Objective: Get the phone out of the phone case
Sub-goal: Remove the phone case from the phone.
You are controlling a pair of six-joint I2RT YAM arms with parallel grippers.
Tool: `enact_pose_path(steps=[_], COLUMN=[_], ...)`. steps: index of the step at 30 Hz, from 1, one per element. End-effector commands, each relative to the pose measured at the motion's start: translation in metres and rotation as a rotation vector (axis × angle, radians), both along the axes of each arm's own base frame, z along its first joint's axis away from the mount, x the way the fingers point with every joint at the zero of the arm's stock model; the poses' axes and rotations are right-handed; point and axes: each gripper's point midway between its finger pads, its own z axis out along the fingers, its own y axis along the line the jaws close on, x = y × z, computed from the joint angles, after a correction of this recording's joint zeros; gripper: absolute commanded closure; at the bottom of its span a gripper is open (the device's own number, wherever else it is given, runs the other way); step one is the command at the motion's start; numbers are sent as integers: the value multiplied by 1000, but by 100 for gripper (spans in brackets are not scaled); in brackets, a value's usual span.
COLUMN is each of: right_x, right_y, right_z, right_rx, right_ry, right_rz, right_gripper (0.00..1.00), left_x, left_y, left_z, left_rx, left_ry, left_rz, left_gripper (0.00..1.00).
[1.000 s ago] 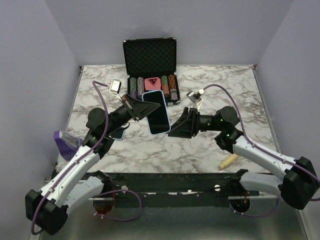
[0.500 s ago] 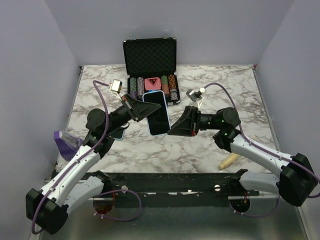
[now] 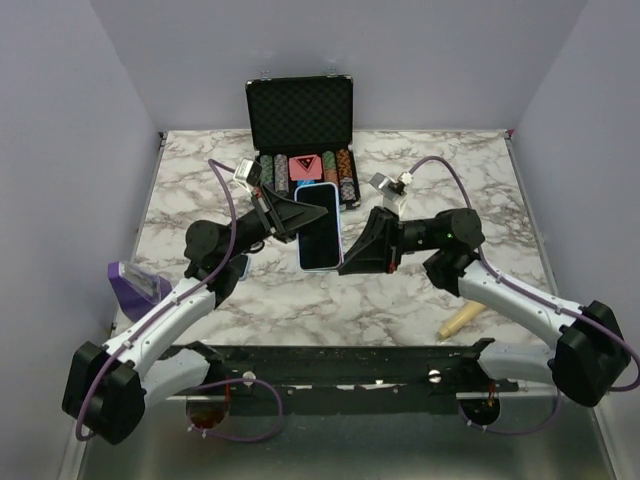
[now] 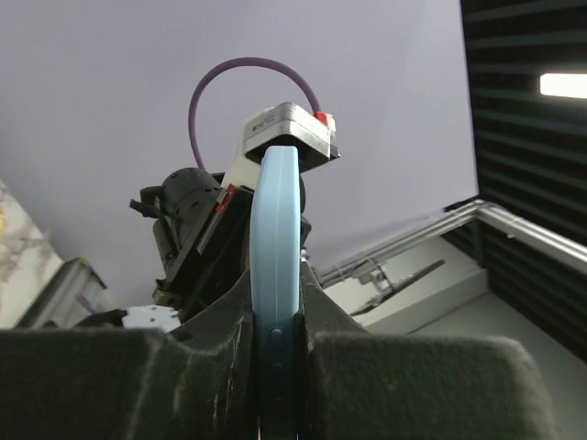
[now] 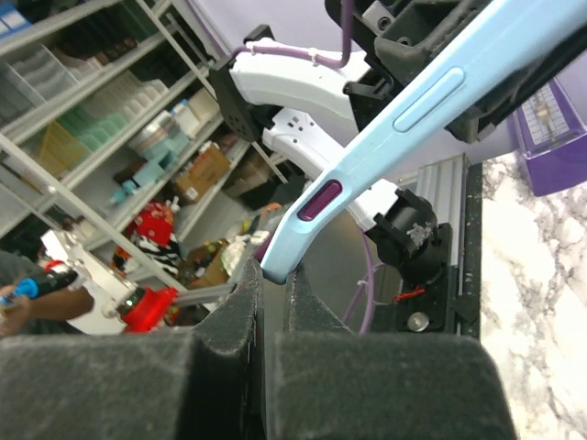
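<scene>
While the phone (image 3: 318,228) is seated in its phone case (image 4: 275,229), both are held clear of the table (image 3: 440,160) between the two arms, above the table's middle and slightly toward 12 o'clock. The dark screen is turned up toward the overhead camera, with the pale blue rim seen around it.

The left end effector (image 3: 298,216) is closed on the phone case at the screen's 9 o'clock edge. In the left wrist view the case is seen edge-on, and the fingers (image 4: 138,385) are pressed against both of its faces.

The right end effector (image 3: 345,266) is closed on the case corner at about 5 o'clock of the screen. In the right wrist view the rounded corner is pinched between narrowly set fingers (image 5: 229,321). A purple button (image 5: 319,199) is noted on the case edge just above that grip.

An open chip case (image 3: 300,115) is noted at 12 o'clock on the table, a wooden piece (image 3: 457,322) at 4 o'clock, and a purple object (image 3: 130,285) at 8 o'clock by the table edge.
</scene>
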Motion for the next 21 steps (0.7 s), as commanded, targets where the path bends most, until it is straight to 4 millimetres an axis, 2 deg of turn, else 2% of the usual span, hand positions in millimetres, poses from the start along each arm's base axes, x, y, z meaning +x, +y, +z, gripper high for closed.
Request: enact_pose_path(steps=[1, 8, 10, 13, 15, 18, 21], right_x=[17, 64, 78, 115, 147, 156, 163], right_y=[13, 26, 27, 23, 5, -8, -13], right_z=[-3, -31, -28, -36, -56, -71, -81], right_rx=[-30, -176, -185, -250, -327, -337, -388], right_ry=[-165, -152, -112, 66, 223, 371, 394], right_rz=[-57, -269, -353, -567, -806, -910, -998], right_gripper=[99, 99, 99, 99, 99, 99, 99], left_x=[-24, -39, -39, -40, -39, -38, -37], left_y=[5, 6, 5, 4, 3, -3, -9], left_z=[36, 53, 51, 50, 51, 49, 46], left_rx=[-195, -288, -280, -279, -282, -243, -226], left_ry=[52, 39, 34, 31, 21, -4, 3], left_rz=[-155, -238, -226, -216, -211, -187, -173], left_gripper=[100, 100, 100, 100, 100, 100, 100])
